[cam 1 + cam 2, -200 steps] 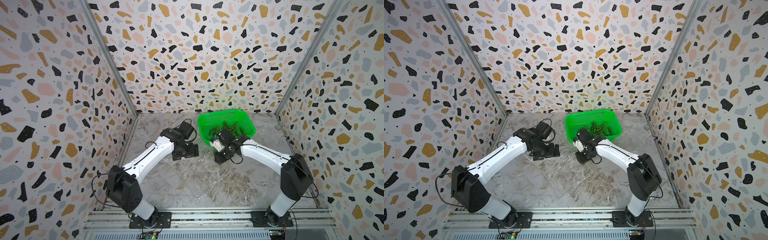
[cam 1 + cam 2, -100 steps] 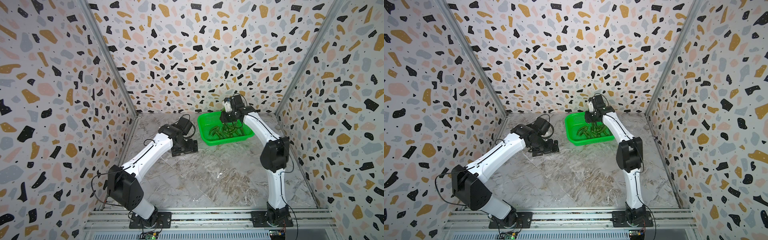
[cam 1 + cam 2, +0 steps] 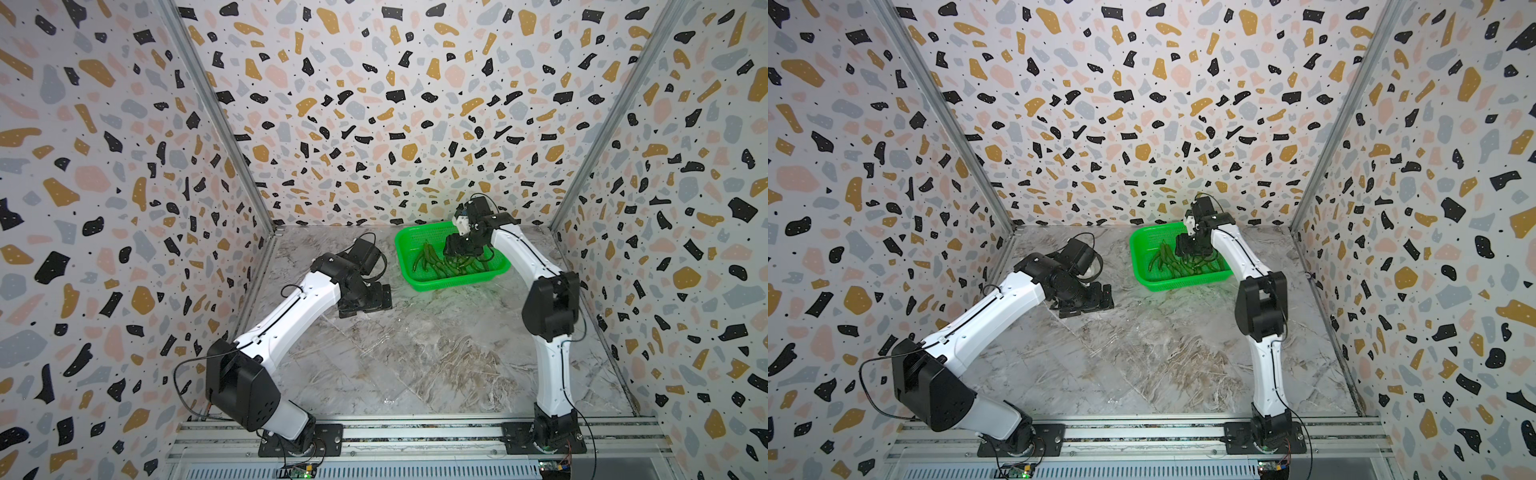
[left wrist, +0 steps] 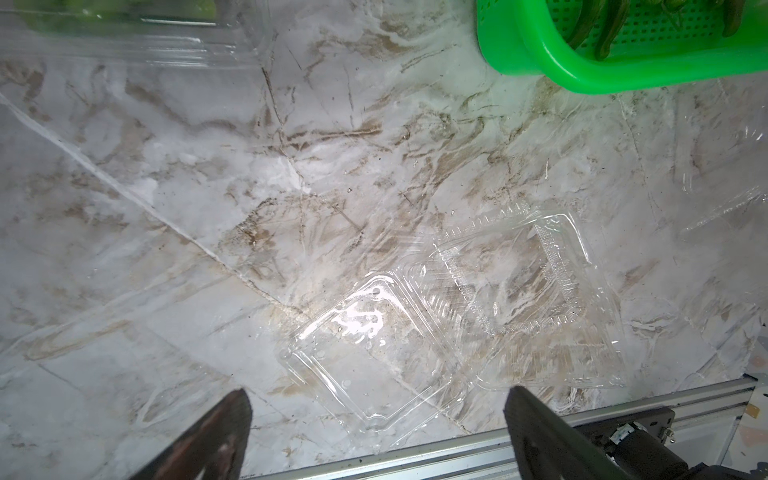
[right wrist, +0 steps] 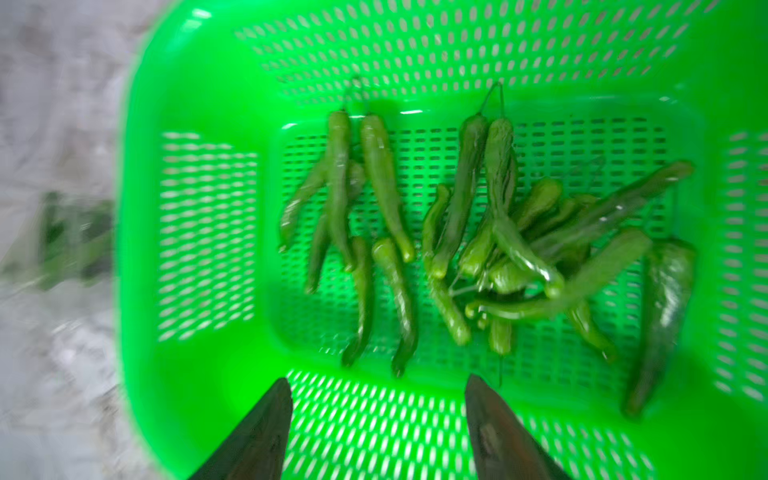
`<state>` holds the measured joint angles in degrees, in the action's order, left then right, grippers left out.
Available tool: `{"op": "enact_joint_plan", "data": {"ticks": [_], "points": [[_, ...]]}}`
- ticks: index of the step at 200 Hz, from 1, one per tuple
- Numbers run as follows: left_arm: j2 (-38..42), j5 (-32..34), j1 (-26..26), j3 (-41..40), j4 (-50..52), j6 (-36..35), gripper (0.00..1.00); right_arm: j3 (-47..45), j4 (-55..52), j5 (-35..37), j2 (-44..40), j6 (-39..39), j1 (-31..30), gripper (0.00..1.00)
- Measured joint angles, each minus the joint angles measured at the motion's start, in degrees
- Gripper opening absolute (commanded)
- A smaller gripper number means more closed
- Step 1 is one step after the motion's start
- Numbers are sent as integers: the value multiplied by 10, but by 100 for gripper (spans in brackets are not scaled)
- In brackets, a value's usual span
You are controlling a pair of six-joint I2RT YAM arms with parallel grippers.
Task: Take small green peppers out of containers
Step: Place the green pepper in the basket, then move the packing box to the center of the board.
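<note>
Several small green peppers [image 5: 478, 232] lie loose in the green basket [image 5: 187, 374]; both top views show them [image 3: 440, 262] [image 3: 1177, 259]. My right gripper [image 5: 376, 386] hangs over the basket's near side, open, with nothing between its fingers. My left gripper [image 4: 376, 399] is open high over the table. Just ahead of it lies an open clear container [image 4: 436, 316] with nothing in it. A second clear container [image 4: 124, 29] holds green peppers. Only the edge of a third container [image 4: 731, 178] shows.
The basket [image 3: 453, 283] stands at the back right of the marble table, near the rear wall. The left arm's wrist [image 3: 365, 297] rests left of it. An aluminium rail [image 4: 623, 407] runs along the table's front edge. Patterned walls close in three sides.
My right arm has swung from the table's middle, beside the left gripper, up and back over the basket. Its jaws have opened. The left arm has barely moved.
</note>
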<state>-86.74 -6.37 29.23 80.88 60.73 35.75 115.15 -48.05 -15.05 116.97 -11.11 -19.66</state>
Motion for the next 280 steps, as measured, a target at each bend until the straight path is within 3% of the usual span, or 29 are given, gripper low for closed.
{"op": "enact_joint_plan", "data": {"ticks": [28,48,90,110,130,146,160,194,220,230,236,243,280], "points": [[-17,-2,-9,4,-1,-2,96,-109,10,-23,-171,20,-60,67],[-24,-5,-26,5,-5,-4,96,-186,10,-35,-236,25,-120,66],[-25,-9,-64,12,-9,-10,96,-376,17,-33,-252,16,-198,62],[-25,-10,-72,15,-12,-14,96,-441,19,-15,-251,6,-212,55],[-25,-14,-73,15,-14,-17,96,-473,28,13,-251,-5,-211,27],[-25,-18,-73,15,-19,-17,96,-485,34,31,-251,-19,-200,15],[-25,-21,-73,12,-24,-17,96,-494,40,42,-252,-28,-175,10],[-27,-21,-75,6,-29,-21,96,-522,31,71,-286,-50,-63,9],[-44,-13,-86,6,-31,-29,96,-523,7,105,-310,-61,29,16],[-55,-9,-99,7,-34,-32,96,-522,-5,118,-311,-67,63,33],[-62,-5,-110,7,-37,-33,96,-521,-12,125,-311,-71,83,50],[-70,-1,-123,10,-39,-34,96,-520,-21,135,-309,-71,103,59],[-135,36,-211,78,-49,-47,100,-462,-62,172,-303,-65,146,68]]}}
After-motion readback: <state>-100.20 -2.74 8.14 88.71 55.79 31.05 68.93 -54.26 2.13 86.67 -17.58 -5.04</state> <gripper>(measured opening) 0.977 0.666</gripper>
